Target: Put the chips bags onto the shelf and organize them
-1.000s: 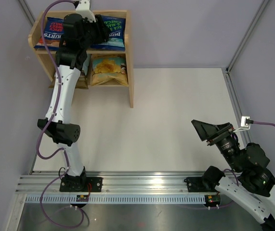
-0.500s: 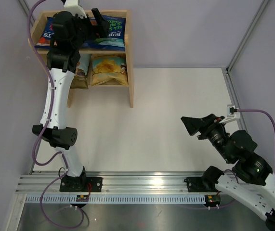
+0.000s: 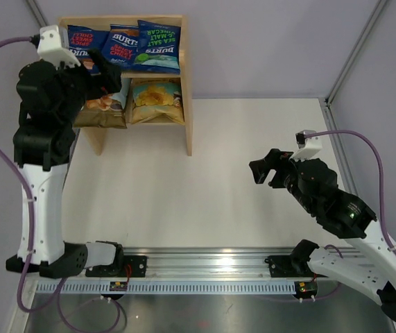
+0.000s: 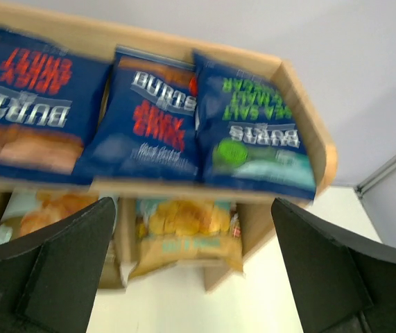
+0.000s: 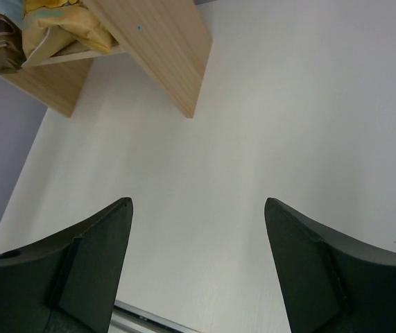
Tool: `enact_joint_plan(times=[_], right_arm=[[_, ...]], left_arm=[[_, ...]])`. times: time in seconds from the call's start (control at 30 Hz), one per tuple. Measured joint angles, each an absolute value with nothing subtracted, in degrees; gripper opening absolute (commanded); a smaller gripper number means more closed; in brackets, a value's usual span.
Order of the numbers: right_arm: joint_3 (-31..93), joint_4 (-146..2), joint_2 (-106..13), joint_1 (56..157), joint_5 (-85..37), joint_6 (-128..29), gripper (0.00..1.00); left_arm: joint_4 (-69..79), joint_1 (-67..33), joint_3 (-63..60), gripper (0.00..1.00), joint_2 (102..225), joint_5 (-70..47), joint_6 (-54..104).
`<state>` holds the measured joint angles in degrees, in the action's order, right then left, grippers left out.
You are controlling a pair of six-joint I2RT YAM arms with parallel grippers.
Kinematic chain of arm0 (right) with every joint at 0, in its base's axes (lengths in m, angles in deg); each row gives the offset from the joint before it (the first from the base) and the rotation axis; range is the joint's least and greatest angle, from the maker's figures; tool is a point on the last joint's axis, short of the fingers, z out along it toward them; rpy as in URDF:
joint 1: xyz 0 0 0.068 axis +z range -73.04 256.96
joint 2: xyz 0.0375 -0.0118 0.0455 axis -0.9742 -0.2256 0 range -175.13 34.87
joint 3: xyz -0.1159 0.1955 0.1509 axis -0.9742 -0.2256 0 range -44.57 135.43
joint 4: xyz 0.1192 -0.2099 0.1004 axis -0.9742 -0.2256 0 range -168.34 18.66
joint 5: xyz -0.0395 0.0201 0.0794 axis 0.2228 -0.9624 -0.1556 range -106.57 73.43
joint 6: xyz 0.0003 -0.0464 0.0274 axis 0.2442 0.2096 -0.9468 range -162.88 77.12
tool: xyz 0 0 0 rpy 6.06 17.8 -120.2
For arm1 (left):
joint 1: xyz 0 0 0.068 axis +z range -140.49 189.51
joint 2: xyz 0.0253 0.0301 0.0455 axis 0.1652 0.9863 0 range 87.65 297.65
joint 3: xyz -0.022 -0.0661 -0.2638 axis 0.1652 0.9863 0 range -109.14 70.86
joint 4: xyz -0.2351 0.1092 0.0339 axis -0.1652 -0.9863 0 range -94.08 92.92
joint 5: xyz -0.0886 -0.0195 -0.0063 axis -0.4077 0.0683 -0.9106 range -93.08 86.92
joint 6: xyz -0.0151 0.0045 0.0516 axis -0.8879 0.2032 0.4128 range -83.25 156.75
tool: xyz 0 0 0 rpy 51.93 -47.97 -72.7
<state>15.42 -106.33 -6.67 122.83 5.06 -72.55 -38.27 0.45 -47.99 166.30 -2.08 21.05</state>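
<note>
The pine shelf (image 3: 187,104) stands at the far left. On its top tier lie three dark-blue chips bags side by side: a red-lettered Burts bag (image 3: 80,38), a second one (image 3: 123,45) and a green-lettered one (image 3: 157,47). On the lower tier sit a yellow bag (image 3: 157,100) and a light-blue bag (image 3: 104,107), partly hidden by my left arm. My left gripper (image 3: 109,78) hangs open and empty in front of the shelf. Its wrist view shows the same bags (image 4: 145,118) beyond the spread fingers (image 4: 66,263). My right gripper (image 3: 265,166) is open over bare table at the right, holding nothing (image 5: 198,202).
A metal rail (image 3: 204,260) carrying both arm bases runs along the near edge. Purple walls and grey frame posts (image 3: 354,52) enclose the white table. The shelf's side panel (image 5: 156,48) shows at the top left of the right wrist view.
My left gripper opened and pulled back toward me from the top tier, leaving the middle Burts bag there. My right arm swung left and its jaws widened a little.
</note>
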Motion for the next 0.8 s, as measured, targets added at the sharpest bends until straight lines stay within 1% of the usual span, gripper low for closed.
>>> enact_joint_plan(times=[0.17,0.33,0.47,0.67,0.8], right_arm=[[18.6,-110.1,-7.7,122.8,10.3,-70.5,0.85],[21.2,-113.3,-7.2,122.8,15.2,-68.4,0.9],[21.8,-115.3,-5.4,122.8,17.5,-66.6,0.99],[21.8,-118.5,-1.3,122.8,19.0,-64.4,0.99],[21.7,-121.1,-0.7,122.8,19.7,-64.1,1.0]], left_arm=[[-39.4,0.5,-30.0,0.99,151.0,-1.1,21.0],[-41.3,0.5,-9.8,0.99,135.6,-0.8,21.0],[-42.8,0.5,-1.6,0.99,128.4,-0.7,21.7],[-43.6,0.5,8.5,0.99,120.3,-0.6,23.5],[-42.2,0.5,17.4,0.99,112.2,-1.8,24.9]])
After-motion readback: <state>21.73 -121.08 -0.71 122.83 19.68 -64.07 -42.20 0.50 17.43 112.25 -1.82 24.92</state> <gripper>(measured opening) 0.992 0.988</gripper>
